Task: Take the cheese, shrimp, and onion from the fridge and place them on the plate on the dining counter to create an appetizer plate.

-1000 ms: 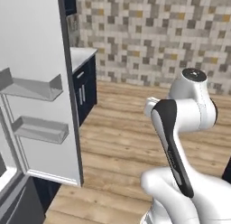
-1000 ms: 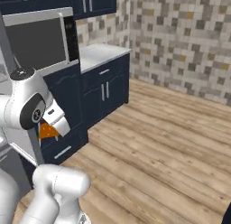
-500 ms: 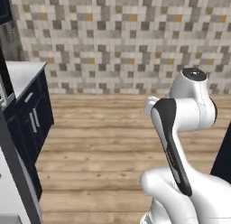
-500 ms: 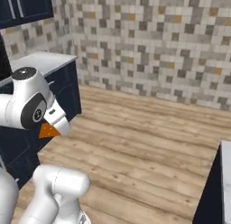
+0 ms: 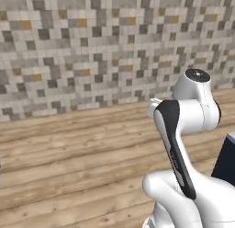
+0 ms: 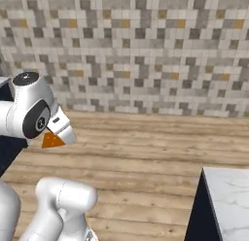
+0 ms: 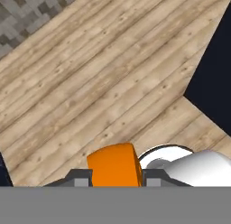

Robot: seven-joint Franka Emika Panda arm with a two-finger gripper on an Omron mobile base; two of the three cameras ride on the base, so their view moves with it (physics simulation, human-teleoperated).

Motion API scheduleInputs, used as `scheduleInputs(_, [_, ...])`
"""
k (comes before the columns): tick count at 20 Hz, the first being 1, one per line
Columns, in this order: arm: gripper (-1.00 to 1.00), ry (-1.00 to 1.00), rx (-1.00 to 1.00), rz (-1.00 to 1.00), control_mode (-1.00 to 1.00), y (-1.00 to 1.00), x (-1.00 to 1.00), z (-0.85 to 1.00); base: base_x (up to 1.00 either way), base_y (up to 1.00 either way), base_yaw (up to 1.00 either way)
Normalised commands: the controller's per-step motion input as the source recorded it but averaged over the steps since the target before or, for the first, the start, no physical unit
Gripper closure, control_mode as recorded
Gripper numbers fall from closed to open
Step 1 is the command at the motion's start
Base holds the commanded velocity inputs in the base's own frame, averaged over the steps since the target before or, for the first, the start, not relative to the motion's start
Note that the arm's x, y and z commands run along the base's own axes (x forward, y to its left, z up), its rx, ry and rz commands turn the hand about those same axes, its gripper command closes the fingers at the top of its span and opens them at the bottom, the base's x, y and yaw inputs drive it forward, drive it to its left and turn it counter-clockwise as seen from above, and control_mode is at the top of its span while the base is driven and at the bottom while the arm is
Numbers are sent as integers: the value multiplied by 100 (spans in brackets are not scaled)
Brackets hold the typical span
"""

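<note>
Folded arm, gripper [image 7: 115,179] apparently clasping cheese [image 7: 113,166]

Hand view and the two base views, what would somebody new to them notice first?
Probably the solid orange-yellow cheese wedge, clamped between the two dark tips of the claw at the bottom of the hand view; it also shows as a bright orange corner under the white arm in the right base view. Next, the mottled grey, white and ochre mosaic tile wall behind the bare wooden plank floor, and the white marble counter corner at lower right.
</note>
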Motion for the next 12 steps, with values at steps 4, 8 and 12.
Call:
scheduleInputs(4, [100, 0, 0, 0, 100, 0, 0, 0, 83, 21, -63])
scheduleInputs(8, [100, 0, 0, 0, 100, 0, 0, 0, 68, 30, -69])
scheduleInputs(12, [100, 0, 0, 0, 100, 0, 0, 0, 59, 44, -72])
